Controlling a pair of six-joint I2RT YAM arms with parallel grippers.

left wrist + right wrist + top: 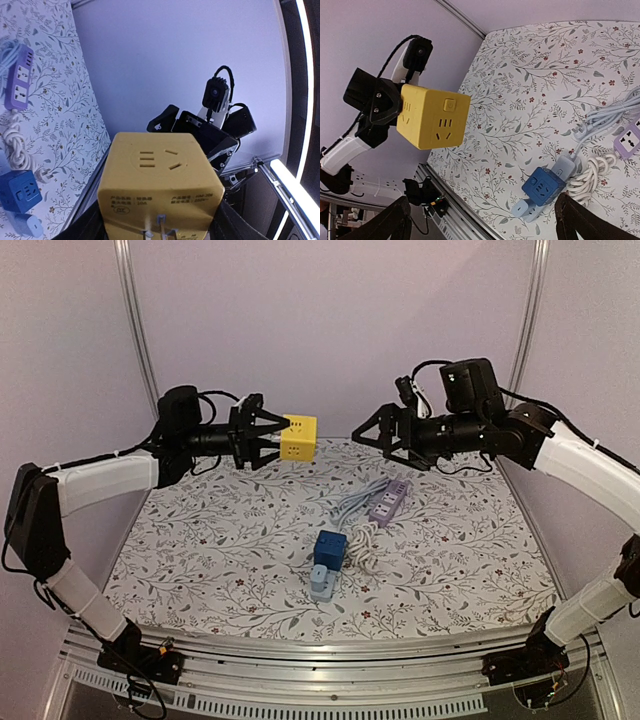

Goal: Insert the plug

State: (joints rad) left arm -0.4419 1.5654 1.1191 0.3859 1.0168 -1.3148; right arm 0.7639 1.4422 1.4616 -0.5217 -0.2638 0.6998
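The plug is a yellow cube [298, 437] with socket holes on its faces and metal prongs on the side facing my left wrist camera [160, 180]. My left gripper [278, 437] is shut on it and holds it in the air above the back of the table, just left of the middle. The cube fills the space between the fingers [160, 227]. My right gripper [368, 435] hovers opposite it, a short gap away, open and holding nothing. Both its fingers [395, 222] show wide apart at the bottom of the right wrist view, where the cube [432, 117] hangs at upper left.
On the floral table cover lie a purple power strip [388, 502], a coiled white cable [362, 540], and a blue cube adapter [329, 548] sitting on a pale blue strip [323, 583]. Walls stand close behind and at both sides.
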